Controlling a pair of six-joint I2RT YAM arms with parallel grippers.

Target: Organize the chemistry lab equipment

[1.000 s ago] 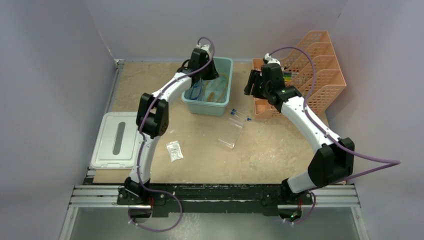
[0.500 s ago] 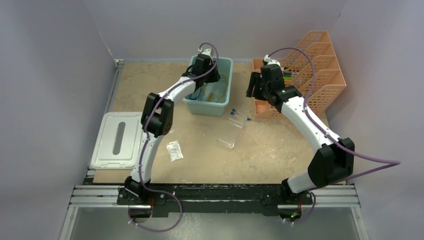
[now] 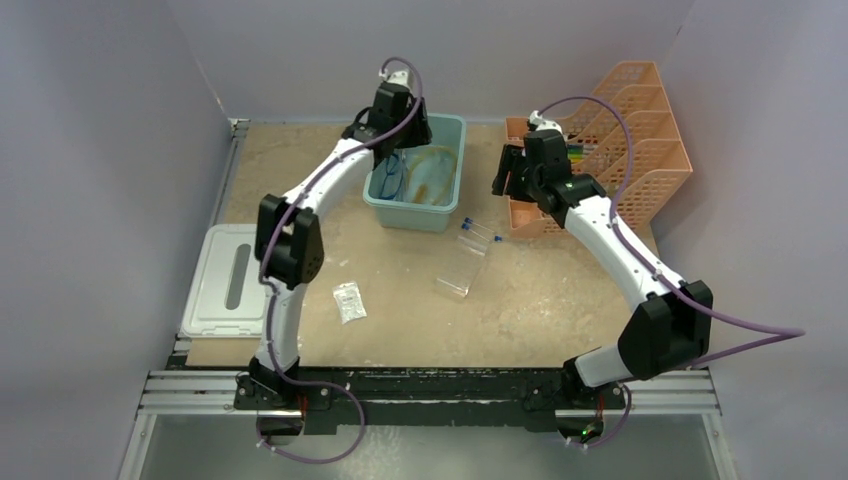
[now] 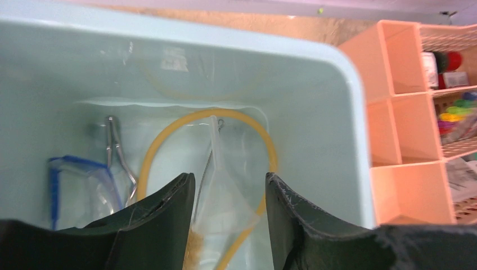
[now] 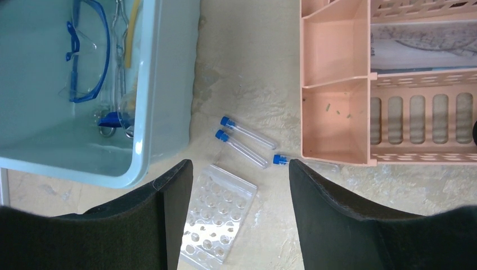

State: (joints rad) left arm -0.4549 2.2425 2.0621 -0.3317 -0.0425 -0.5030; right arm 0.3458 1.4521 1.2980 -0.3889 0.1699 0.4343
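Left gripper (image 4: 229,180) hangs over the bin (image 4: 349,112) with its jaws spread and nothing between them. Below it lie the amber tube (image 4: 197,113), curled in a loop, the tongs (image 4: 115,149) and the goggles (image 5: 84,62), all down on the bin floor. A clear, funnel-like piece sits inside the loop; I cannot tell what it is.

Right gripper (image 5: 241,166) is spread wide too and holds nothing. It hovers above the tubes (image 5: 243,147) and the rack (image 5: 216,216), which lie on the table between the bin and the orange tray (image 5: 337,118).

I judge the job about half done: the bin has its share, while the tubes, the rack and a packet (image 3: 349,301) nearer my bases are yet to be gathered. The tubes look like my next step. Two lie side by side, close together; a third rests with its cap just at the tray's foot. They are thin, round and clear, so they may roll. I would set my jaws across one tube's body, clear of its neighbour, and close gently. The rack lies flat, holes up.
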